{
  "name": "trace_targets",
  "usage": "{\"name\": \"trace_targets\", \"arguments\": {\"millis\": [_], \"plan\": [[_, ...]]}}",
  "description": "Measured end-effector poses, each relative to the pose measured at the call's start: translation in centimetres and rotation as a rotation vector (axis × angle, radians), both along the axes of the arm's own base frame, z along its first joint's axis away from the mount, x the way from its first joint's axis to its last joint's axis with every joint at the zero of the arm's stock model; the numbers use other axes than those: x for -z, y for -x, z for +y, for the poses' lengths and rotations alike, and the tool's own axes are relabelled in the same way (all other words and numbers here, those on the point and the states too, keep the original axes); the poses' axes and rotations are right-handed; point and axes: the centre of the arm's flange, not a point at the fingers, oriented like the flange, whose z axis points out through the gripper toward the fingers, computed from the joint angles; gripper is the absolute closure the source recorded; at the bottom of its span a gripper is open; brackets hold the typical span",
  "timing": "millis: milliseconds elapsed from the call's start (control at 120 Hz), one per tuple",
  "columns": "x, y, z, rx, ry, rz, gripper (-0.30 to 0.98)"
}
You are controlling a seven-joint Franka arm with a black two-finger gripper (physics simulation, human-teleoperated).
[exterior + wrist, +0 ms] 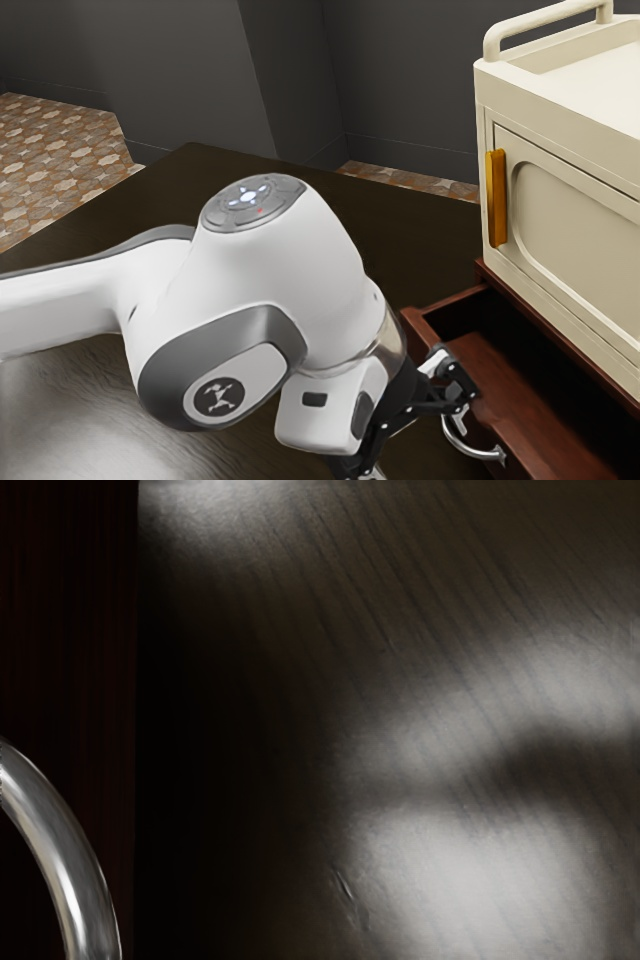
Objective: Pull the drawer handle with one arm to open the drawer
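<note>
"White arm loomed closest. Where was the handle?"

"On the partly open drawer, beside the spread jaws."

"Danger?"

"Without a firm grip, pulling could have slipped them off."

An indoor room, homelike, though which room I cannot tell: dark grey walls with a skirting board stand beyond the dark wooden desk, patterned tiled floor shows past its edges, and a cream cabinet has an orange handle
</note>
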Motion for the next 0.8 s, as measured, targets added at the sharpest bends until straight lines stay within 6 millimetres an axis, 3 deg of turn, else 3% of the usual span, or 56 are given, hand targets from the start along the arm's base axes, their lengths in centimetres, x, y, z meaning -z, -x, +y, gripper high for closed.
{"name": "trace_targets", "arguments": {"millis": [508,800], "plan": [[0.1,3.5,1.9,0.009,-0.015,-0.012,-0.03],[-0.2,5.8,3.0,0.013,-0.027,-0.034,0.1]]}}
